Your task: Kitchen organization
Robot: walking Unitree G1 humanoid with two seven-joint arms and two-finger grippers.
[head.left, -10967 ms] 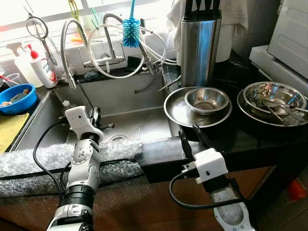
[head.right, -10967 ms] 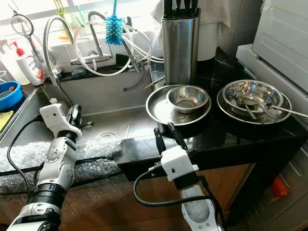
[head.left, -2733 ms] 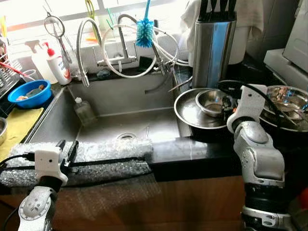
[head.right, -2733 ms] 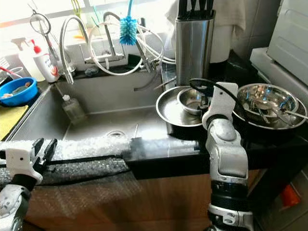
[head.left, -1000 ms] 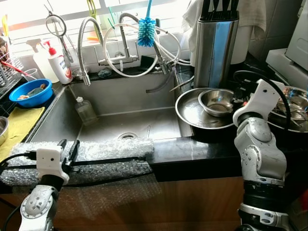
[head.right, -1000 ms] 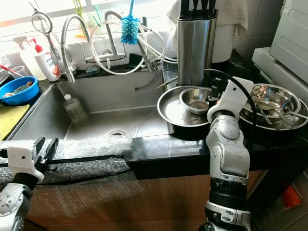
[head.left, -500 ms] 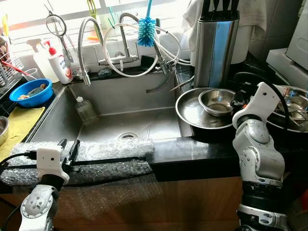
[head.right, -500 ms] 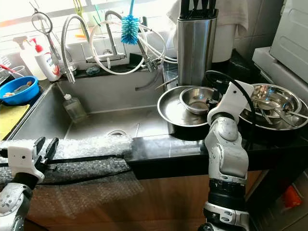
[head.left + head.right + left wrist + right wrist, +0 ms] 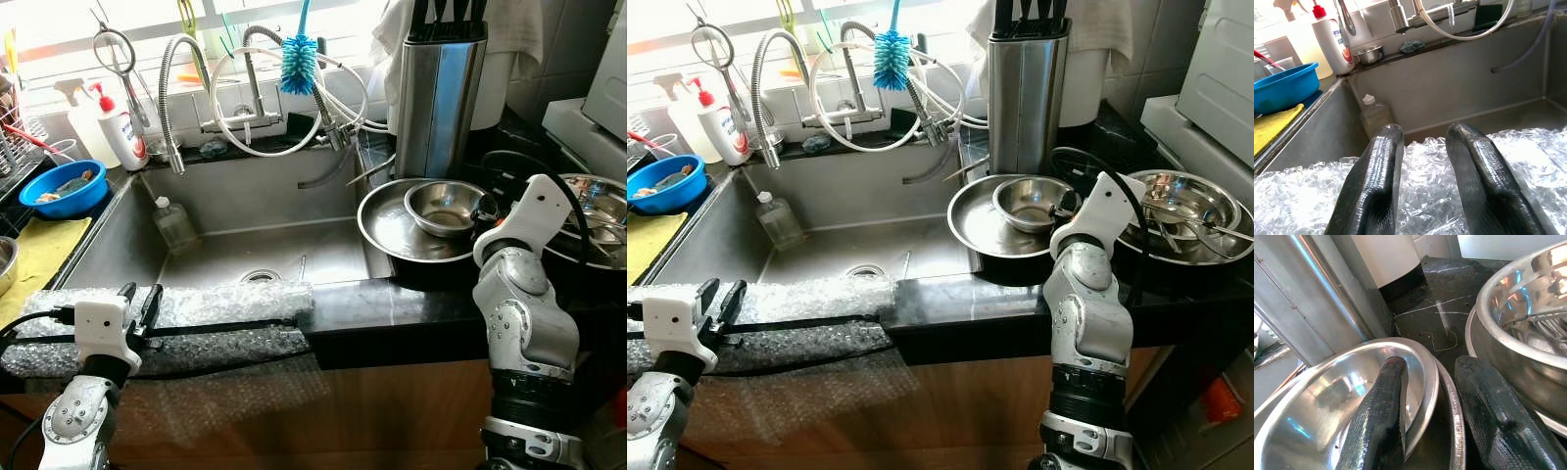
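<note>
Little of the tidying looks done: the steel dishes are stacked at centre right of the frame and one is only now being taken hold of, so the sorting seems to be at an early stage.

Nearest, at the lower left of the head view, the left pincer rests idle, its two rounded black fingers apart over a strip of bubble wrap. This is crinkled, translucent and glossy, laid along the front edge of the sink.

At the lower right the silver right arm rises to the dark, polished stone bench. The right pincer has its fingers apart and straddling the rim of the small bowl, one finger inside and one outside; I judge it ready to close, not yet clamped.

The small bowl is round, shallow and mirror-bright steel. It sits inside a wider, flatter steel plate. Just to the right, a second large steel basin holds what look like wire utensils.

Behind the bowls stands a tall brushed-steel knife block with black handles.

The sink itself is dull grey steel, with a small clear bottle leaning in its left corner.

Farthest, along the top of the frame, are looped metal tap hoses, a bristly blue brush, a white soap bottle with a red cap and a blue plastic tub.
</note>
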